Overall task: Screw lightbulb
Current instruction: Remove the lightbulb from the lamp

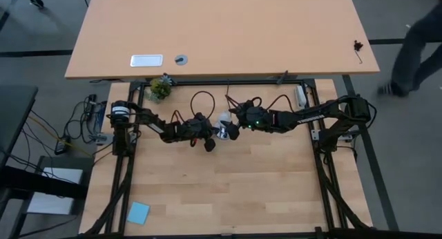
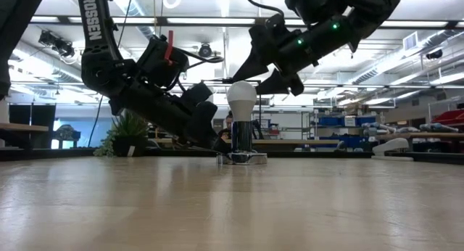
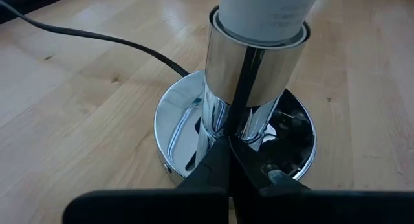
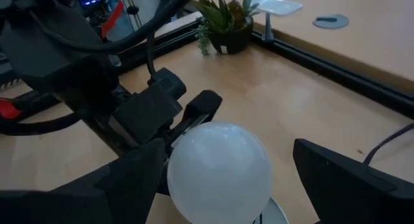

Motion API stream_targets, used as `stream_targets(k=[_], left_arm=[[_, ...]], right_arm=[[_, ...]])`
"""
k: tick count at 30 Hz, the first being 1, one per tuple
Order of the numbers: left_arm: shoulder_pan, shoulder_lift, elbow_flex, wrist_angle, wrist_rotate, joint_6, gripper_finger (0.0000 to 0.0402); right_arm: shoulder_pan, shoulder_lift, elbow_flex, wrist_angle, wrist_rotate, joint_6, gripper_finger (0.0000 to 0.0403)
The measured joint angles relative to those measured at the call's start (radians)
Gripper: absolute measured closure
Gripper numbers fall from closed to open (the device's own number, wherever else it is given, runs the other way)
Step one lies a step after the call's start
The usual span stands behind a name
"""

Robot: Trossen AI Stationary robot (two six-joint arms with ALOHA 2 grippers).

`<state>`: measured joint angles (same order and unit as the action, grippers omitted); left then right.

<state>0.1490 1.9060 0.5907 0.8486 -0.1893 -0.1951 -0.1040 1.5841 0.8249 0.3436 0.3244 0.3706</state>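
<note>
The white lightbulb (image 2: 241,99) stands upright with its base in a chrome socket tube (image 3: 252,75). The tube rises from a round silver disc (image 3: 174,120) that rests on the table. My left gripper (image 3: 229,162) is shut, low at the disc, on the table's left side of it (image 2: 214,135). My right gripper (image 4: 223,153) is open. It hovers at the bulb's top (image 2: 257,80), with one finger (image 4: 132,179) close on one side and the other finger (image 4: 343,179) clearly apart on the other side. I cannot tell whether either finger touches the bulb (image 4: 220,169). My left gripper has its shut fingertips (image 3: 220,153) on the silver disc's top face (image 3: 194,136), right at the foot of the chrome tube. They come slanting down from the table's left side. The disc lies flat on the table, and the bulb stands upright in the tube.
A black cord (image 3: 97,37) runs from the disc across the wood. A small potted plant (image 1: 160,87) stands at the table's far edge. A blue note (image 1: 138,213) lies near the front left. A person (image 1: 414,45) stands beyond the far right corner.
</note>
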Motion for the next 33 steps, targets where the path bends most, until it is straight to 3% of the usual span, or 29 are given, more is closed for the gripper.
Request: stream_targets(k=[21,33], left_arm=[[0.001,0.000,0.000,-0.002,-0.004,0.004,0.0398],[0.001,0.000,0.000,-0.006,-0.005,0.007,0.0398]], right_arm=[[0.012,0.087,0.001,0.090,0.017,-0.122,0.0060],[0.010,0.086,0.001,0.085,0.005,-0.223,0.0156]])
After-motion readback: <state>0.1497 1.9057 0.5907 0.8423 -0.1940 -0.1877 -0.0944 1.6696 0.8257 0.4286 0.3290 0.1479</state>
